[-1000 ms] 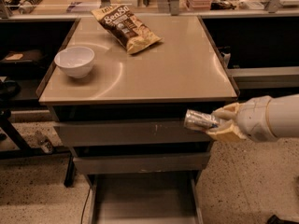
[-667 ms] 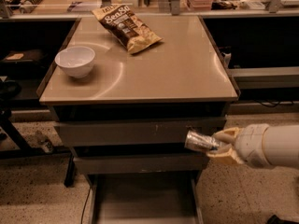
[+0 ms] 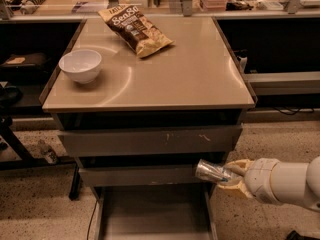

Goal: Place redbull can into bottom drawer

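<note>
- Redbull can (image 3: 212,172): lies roughly horizontal in mid-air, shiny silver end pointing left; sits in front of the right end of the middle drawer front (image 3: 140,176), above the right rear corner of the bottom drawer (image 3: 150,215). Not touching the drawer floor.
- Gripper (image 3: 228,177): enters from the right edge, low in the camera view, level w/ the middle drawer. Jaws closed on the can's right end; one tan finger (image 3: 241,166) over the can, the other under it.
- Arm (image 3: 287,182): white, rounded segment running from the gripper to the right edge of the view.
- Bottom drawer: pulled out toward the camera, flat grey floor and thin side rails showing; nothing seen lying in the visible part.
- Top drawer front (image 3: 150,142): flat grey, pushed in, directly under the tabletop; middle drawer front likewise pushed in.
- Tabletop (image 3: 180,79): beige, glossy, w/ a raised rim.
- White bowl (image 3: 80,65): upright, near the left edge of the tabletop.
- Snack bag (image 3: 136,29): brown, lies flat near the back, well apart from the bowl.
</note>
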You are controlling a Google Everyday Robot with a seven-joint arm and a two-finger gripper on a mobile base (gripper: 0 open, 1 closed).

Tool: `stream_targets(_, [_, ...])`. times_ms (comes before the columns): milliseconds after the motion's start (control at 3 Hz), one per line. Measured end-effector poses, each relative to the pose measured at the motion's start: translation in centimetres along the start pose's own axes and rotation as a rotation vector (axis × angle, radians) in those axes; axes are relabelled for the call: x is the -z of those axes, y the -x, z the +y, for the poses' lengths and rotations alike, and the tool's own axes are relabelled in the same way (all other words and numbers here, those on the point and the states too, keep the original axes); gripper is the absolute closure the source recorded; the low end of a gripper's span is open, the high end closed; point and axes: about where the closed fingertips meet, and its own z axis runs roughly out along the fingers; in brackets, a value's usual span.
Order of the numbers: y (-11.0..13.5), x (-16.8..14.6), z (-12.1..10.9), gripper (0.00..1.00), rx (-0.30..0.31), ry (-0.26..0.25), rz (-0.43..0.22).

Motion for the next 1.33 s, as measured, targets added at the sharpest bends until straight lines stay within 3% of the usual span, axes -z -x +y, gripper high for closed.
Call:
stream_targets(333, [-1.1,-3.7,1.2,1.00,0.017,0.050,0.004])
stream_targets(667, [-5.4,-10.9,4.0,1.00,0.025,0.126,0.033])
stream_targets(1333, [-12.1,-22.0,6.0,1.00,0.088,0.141,0.005])
